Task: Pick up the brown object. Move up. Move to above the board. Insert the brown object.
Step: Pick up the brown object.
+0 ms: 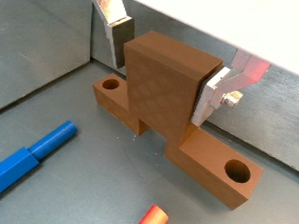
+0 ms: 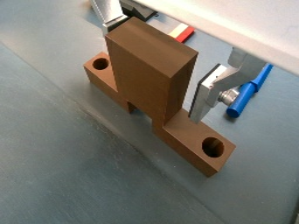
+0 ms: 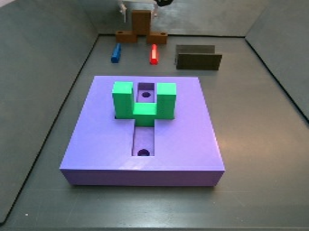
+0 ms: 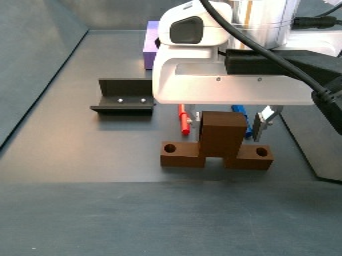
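Two silver fingers (image 1: 212,94) of pincer (image 1: 163,70) flank upright part of brown object (image 1: 163,87), still open; object resting on desk (image 2: 70,157). Board (image 3: 145,135) well apart; grip on upright likely leaves holed bar free for insertion.

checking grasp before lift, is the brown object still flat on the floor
Yes: brown object rests flat on the floor; the claw straddles its upright block.

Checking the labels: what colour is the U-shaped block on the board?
Bright green; the U-shaped block shows best in a side view, on the lavender board.
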